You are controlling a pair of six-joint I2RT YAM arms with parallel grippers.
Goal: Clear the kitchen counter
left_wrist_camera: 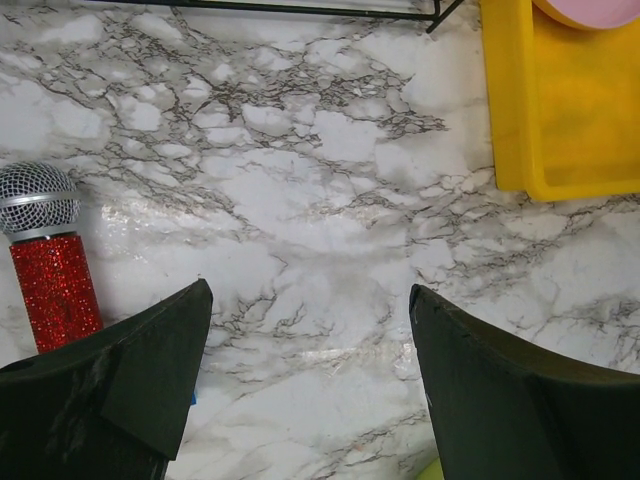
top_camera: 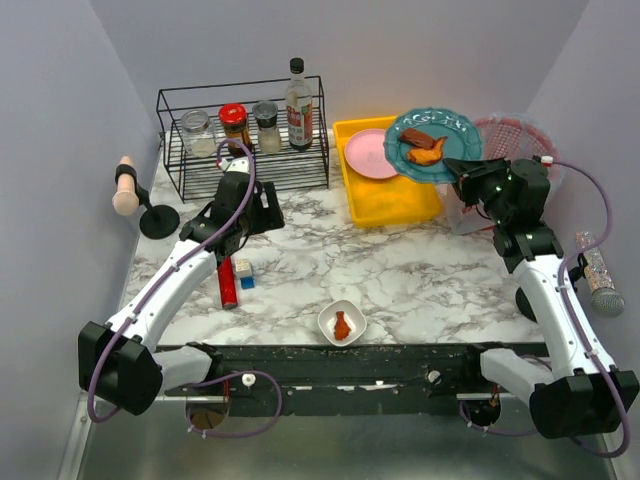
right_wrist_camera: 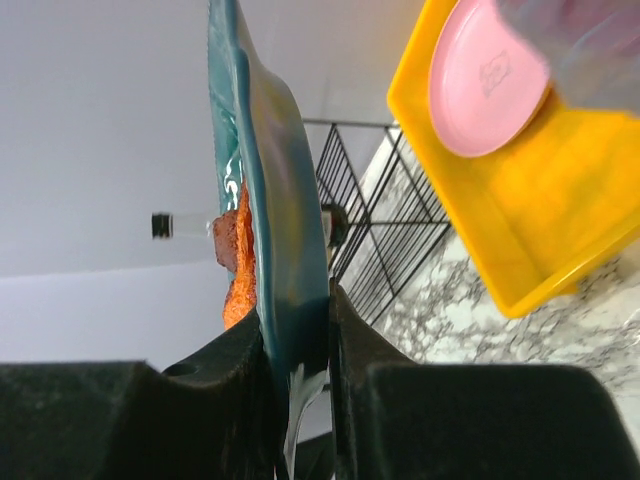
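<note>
Counter [top_camera: 400,270] lies beneath both arms; right claw [right_wrist_camera: 297,340] clamps a teal plate [right_wrist_camera: 270,200] by its rim above the yellow tray [right_wrist_camera: 560,200], left claw [left_wrist_camera: 310,290] gapes empty; any tilt could slide the food [right_wrist_camera: 238,260] off

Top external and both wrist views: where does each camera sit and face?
Top external: above, behind the bases, looking down on the kitchen counter; both arms show.
Left wrist: on left arm, faces down at counter, red microphone; open jaws show.
Right wrist: on right arm, faces sideways; jaws pinch the teal plate.
All share the yellow tray.
</note>
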